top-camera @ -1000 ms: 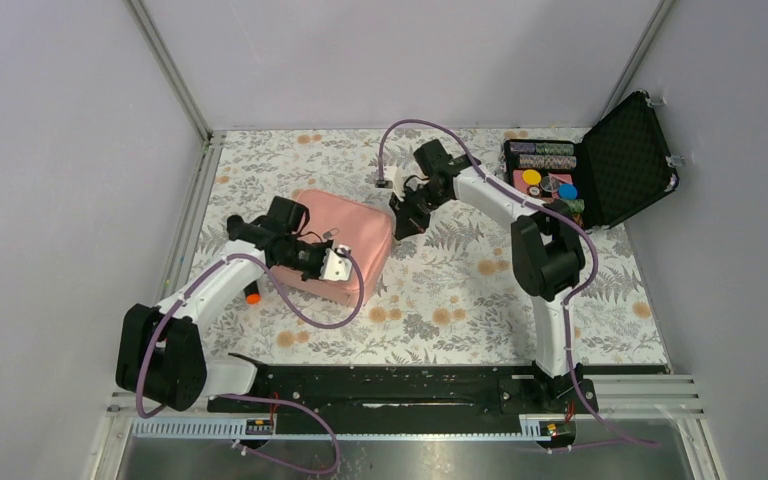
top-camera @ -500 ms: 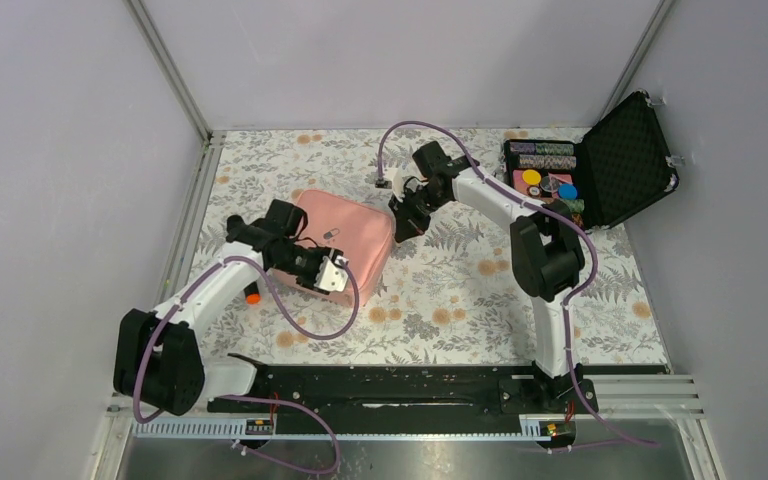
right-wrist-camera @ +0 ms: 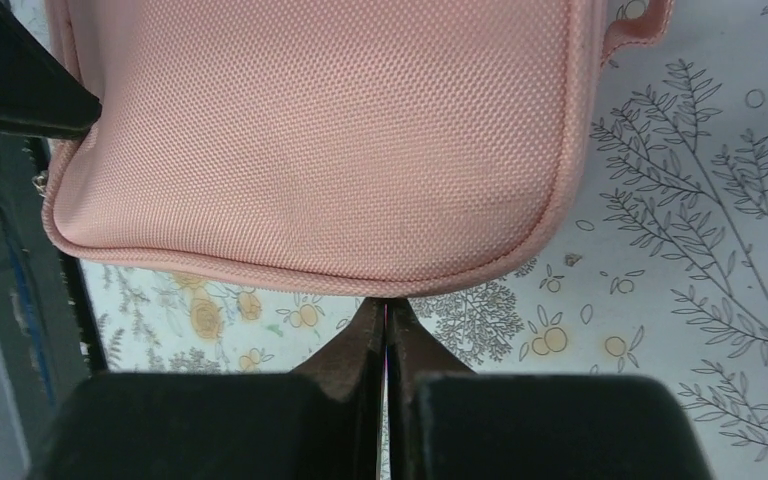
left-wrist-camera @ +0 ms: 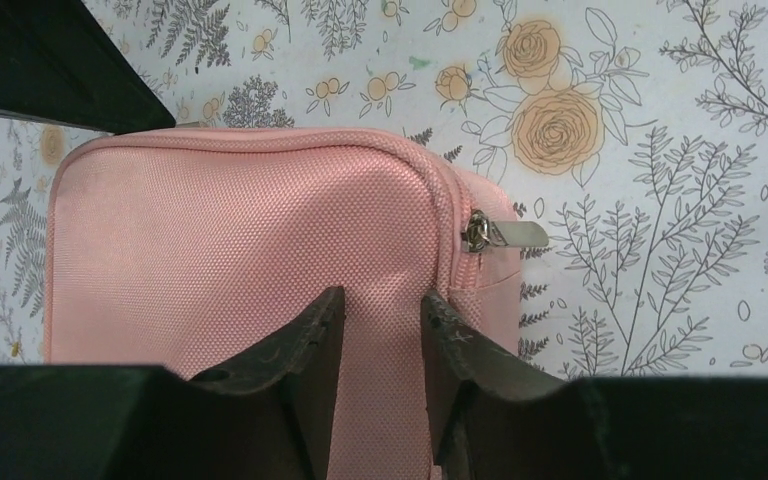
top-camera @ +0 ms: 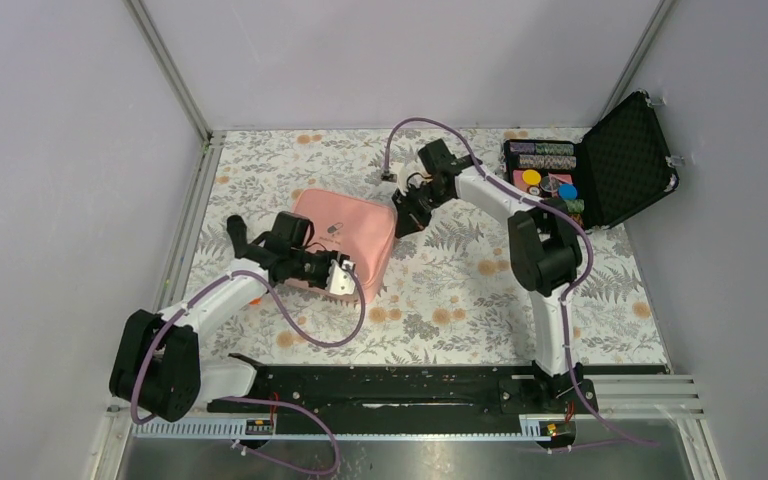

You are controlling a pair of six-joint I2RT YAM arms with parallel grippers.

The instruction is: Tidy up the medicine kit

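Looks like a robot lab cell. Boxed in by plain pale panels (top-camera: 410, 60) on aluminium posts (top-camera: 168, 70). Fitted with a left arm (top-camera: 210, 295) and right arm (top-camera: 545, 250) bolted to a black rail (top-camera: 390, 385) at the near edge (purple cables (top-camera: 420, 121) looping loose). Floral cloth (top-camera: 440, 300) spread underneath.

Plain lilac walls (top-camera: 410, 60) enclose a floral-print tabletop (top-camera: 440, 290).

In my right wrist camera the pink medicine kit (right-wrist-camera: 320, 140) fills the upper part, its woven fabric sharp and its piped edge curving along the bottom. The right tool (right-wrist-camera: 387, 310) has both fingers pressed together, with the tips just under that edge; I cannot tell if they touch it. A pink tab (right-wrist-camera: 640, 25) sticks out at the kit's upper right corner. The flowered worktop (right-wrist-camera: 680, 260) shows on the right and below. A black shape (right-wrist-camera: 10, 90) covers the kit's upper left corner.
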